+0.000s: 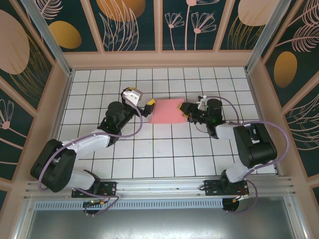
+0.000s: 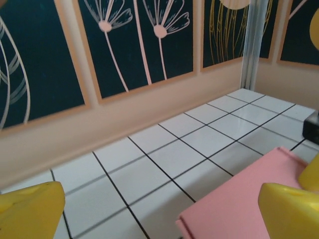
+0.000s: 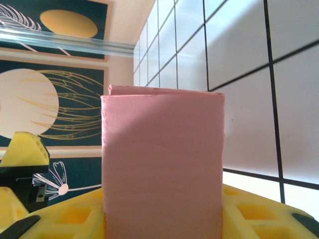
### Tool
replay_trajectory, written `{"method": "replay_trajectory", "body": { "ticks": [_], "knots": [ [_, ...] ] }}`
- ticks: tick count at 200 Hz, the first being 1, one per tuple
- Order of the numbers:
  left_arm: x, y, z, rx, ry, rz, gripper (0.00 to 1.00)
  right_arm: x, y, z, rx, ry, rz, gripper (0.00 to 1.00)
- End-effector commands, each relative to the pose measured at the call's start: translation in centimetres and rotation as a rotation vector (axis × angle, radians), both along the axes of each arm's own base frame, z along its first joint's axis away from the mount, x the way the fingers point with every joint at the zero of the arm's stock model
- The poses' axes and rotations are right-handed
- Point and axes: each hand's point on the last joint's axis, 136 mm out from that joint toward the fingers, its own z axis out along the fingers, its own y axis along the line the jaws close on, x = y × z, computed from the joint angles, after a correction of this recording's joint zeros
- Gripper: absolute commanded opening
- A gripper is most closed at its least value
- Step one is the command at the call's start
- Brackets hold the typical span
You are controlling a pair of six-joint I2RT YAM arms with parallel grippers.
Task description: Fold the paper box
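Observation:
The paper box (image 1: 167,111) is a flat salmon-pink rectangle in the middle of the tiled floor. My left gripper (image 1: 147,106) is at its left edge, open wide. In the left wrist view the yellow fingertips (image 2: 30,211) stand far apart at the bottom corners, and a corner of the paper box (image 2: 244,199) reaches in beside the right one, with nothing gripped. My right gripper (image 1: 185,112) is shut on the box's right edge. Through the right wrist camera the paper box (image 3: 162,154) runs straight out from the yellow jaws, with a finger showing on each side.
The white tiled floor (image 1: 164,154) is walled by peach panels with dark floral pictures (image 1: 132,22). Metal posts (image 1: 47,35) stand at the back corners. Purple cables (image 1: 279,134) loop off both arms.

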Motion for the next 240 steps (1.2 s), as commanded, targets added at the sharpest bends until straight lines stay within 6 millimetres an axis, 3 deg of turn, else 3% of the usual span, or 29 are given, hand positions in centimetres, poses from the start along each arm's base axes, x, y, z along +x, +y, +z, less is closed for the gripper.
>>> {"method": "replay_trajectory", "body": {
  "ticks": [1, 56, 102, 140, 166, 226, 240],
  "knots": [
    [-0.5, -1.0, 2.7, 0.151, -0.205, -0.006, 0.97, 0.5, -0.7, 3.3, 0.022, -0.069, -0.001, 0.46],
    [-4.3, -3.9, 3.3, 0.393, -0.442, 0.01, 0.94, 1.0, -3.4, 7.1, 0.055, -0.112, -0.075, 0.45],
    [-6.0, -4.9, 1.2, 0.575, -0.572, 0.096, 0.88, 0.7, -4.9, 9.9, 0.135, -0.151, -0.102, 0.45],
    [-5.4, -5.3, 0.7, 0.664, -0.651, 0.168, 0.89, -0.3, -4.8, 11.3, 0.202, -0.159, -0.092, 0.45],
    [-4.6, -6.5, -0.8, 0.777, -0.686, 0.174, 0.89, -0.9, -4.8, 11.4, 0.223, -0.153, -0.089, 0.44],
    [-4.1, -7.1, 1.7, 0.727, -0.761, 0.249, 0.81, -1.9, -4.6, 11.1, 0.243, -0.144, -0.08, 0.44],
    [-3.8, -7.7, 0.4, 0.763, -0.753, 0.224, 0.81, -2.0, -4.4, 11.0, 0.246, -0.14, -0.075, 0.43]
  ]
}}
